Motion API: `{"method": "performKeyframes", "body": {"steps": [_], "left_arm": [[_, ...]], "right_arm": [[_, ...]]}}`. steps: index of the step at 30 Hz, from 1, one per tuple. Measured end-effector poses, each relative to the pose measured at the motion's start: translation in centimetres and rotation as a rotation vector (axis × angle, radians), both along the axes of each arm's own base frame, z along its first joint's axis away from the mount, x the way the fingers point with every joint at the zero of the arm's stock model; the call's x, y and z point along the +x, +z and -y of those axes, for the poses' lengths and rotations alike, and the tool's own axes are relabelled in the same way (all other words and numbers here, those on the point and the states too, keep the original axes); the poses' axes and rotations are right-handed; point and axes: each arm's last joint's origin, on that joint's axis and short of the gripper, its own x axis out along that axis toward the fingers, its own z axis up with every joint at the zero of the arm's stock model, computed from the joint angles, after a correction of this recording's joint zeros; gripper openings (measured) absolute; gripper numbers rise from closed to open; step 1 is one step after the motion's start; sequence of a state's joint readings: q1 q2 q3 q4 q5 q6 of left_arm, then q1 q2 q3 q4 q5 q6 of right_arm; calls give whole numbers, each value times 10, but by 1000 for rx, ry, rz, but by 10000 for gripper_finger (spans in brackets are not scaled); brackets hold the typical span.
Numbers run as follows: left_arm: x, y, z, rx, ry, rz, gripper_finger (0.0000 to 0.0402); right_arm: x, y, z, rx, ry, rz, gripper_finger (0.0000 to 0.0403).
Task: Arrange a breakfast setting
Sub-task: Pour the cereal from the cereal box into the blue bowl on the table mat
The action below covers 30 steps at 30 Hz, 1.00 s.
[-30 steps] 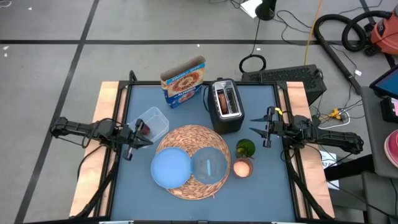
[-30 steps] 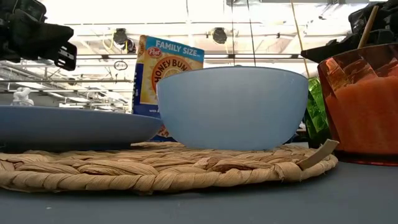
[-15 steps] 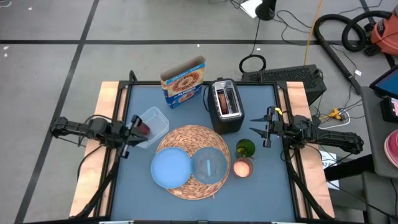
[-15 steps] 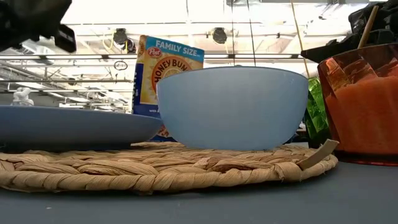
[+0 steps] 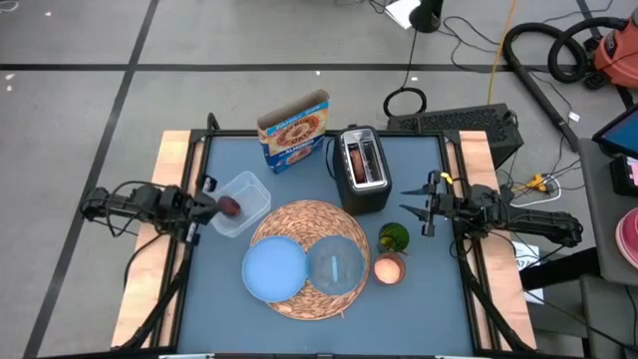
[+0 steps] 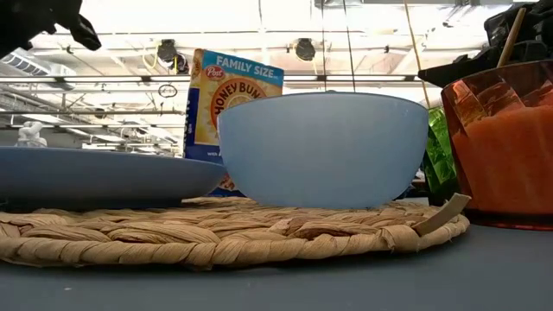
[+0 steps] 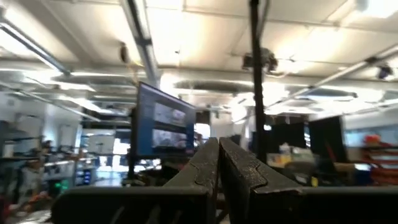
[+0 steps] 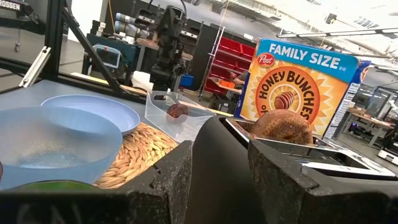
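Note:
The round straw mat (image 5: 307,261) carries the light-blue plate (image 5: 273,270) and the clear bowl (image 5: 337,265). The orange-pink cup (image 5: 389,268) stands by the mat's right edge. The brown bagel (image 8: 281,126) sticks up out of the toaster (image 5: 362,170). The dark-red fruit (image 5: 229,207) lies in the clear tub (image 5: 242,202). No cereal shows plainly in the bowl. My left gripper (image 5: 207,205) is shut and empty just left of the tub, its fingers (image 7: 219,142) tipped up toward the ceiling. My right gripper (image 5: 409,204) is open and empty, right of the toaster.
A cereal box (image 5: 294,131) stands at the far side, left of the toaster. A green object (image 5: 393,237) stands between the toaster and the cup. Bare blue table (image 5: 419,309) lies at the near right and along the near edge.
My left gripper has drawn back from the tub toward the table's left edge and has tipped upward, still partly in the low view's top left corner. The dark-red fruit stays in the tub.

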<state>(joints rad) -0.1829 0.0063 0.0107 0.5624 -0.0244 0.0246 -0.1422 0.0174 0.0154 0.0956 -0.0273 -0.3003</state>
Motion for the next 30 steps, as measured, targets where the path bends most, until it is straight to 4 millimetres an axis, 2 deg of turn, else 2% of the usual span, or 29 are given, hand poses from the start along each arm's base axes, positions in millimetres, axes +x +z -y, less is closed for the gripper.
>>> {"method": "performKeyframes", "body": {"steps": [12, 20, 30], "left_arm": [[0, 0, -4, -75, 112, -10, 22], [0, 0, -4, -68, 116, -14, 62], [2, -3, -7, -161, 206, -50, 66]], "right_arm": [[0, 0, 0, 0, 0, 0, 150], [0, 0, 0, 0, 0, -1, 150], [0, 0, 0, 0, 0, 0, 150]]}}
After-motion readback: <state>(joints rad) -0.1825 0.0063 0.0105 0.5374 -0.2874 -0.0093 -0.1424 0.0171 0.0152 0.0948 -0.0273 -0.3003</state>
